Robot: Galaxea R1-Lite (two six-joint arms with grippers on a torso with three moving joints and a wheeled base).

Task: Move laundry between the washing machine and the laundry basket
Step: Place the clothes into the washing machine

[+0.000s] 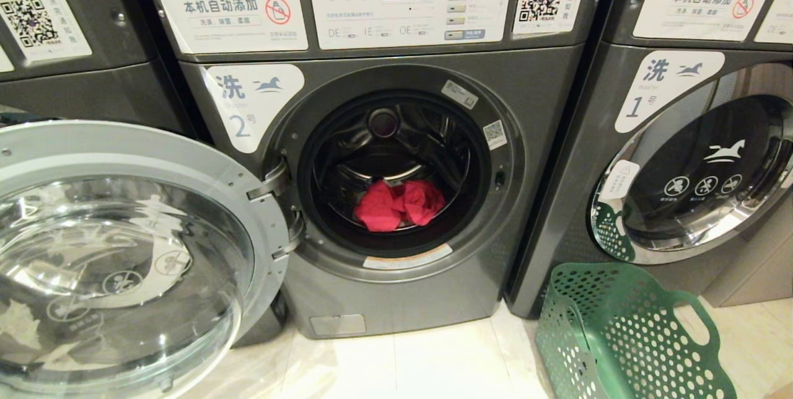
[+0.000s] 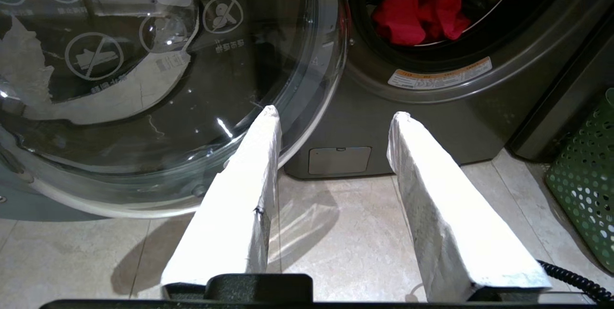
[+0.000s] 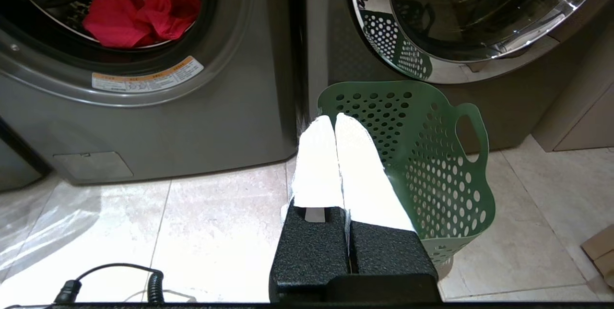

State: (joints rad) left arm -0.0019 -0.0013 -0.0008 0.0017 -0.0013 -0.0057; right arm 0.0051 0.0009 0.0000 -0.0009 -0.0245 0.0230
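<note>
The washing machine [image 1: 545,114] labelled 2 stands with its round glass door [image 1: 124,250] swung open to the left. A red-pink piece of laundry [image 1: 399,204] lies crumpled at the front of the drum, also in the left wrist view [image 2: 417,11] and the right wrist view [image 3: 136,14]. The green laundry basket [image 1: 619,337] stands on the floor to the machine's right; no cloth shows in it. My left gripper [image 2: 336,114] hangs low before the machine, open and empty. My right gripper [image 3: 334,119] is shut on nothing, in front of the basket [image 3: 431,155]. Neither arm shows in the head view.
Machine 1 [image 1: 681,139] stands at the right with its door closed, just behind the basket. Another machine [image 1: 74,46] is at the left behind the open door. Pale floor tiles [image 1: 433,368] lie before the machines. A coiled cable [image 3: 153,285] lies near the right wrist.
</note>
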